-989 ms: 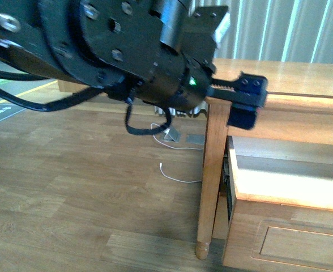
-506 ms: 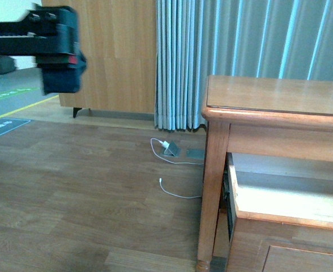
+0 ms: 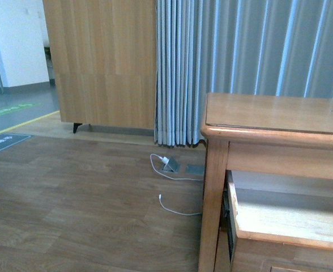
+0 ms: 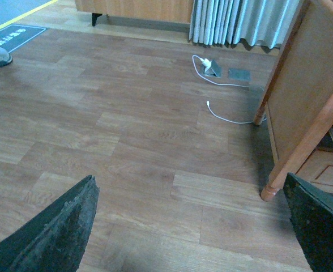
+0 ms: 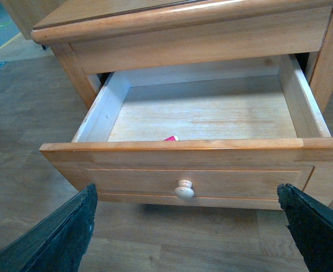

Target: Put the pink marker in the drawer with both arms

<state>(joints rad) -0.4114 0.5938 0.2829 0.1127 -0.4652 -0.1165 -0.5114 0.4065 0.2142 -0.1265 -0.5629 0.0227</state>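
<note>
The drawer [image 5: 195,178] of the honey-coloured dresser stands pulled out, its round pale knob [image 5: 184,189] facing my right gripper [image 5: 186,226], which is open and empty a little in front of the drawer front. A sliver of the pink marker [image 5: 170,137] shows inside the drawer, just behind the front panel; the rest of it is hidden. In the front view the drawer [image 3: 291,218] shows at the lower right and neither arm is in view. My left gripper [image 4: 192,226] is open over bare wood floor, beside the dresser's leg [image 4: 302,153].
The dresser top [image 3: 274,113] juts out at the right of the front view. A white cable [image 3: 175,208] and a small floor box [image 3: 170,164] lie on the floor near a grey curtain [image 3: 240,51]. A wooden cabinet [image 3: 101,62] stands at the back.
The black arm that filled the front view a second ago swung left and out of the picture. The camera's view has shifted slightly, showing less of the drawer.
</note>
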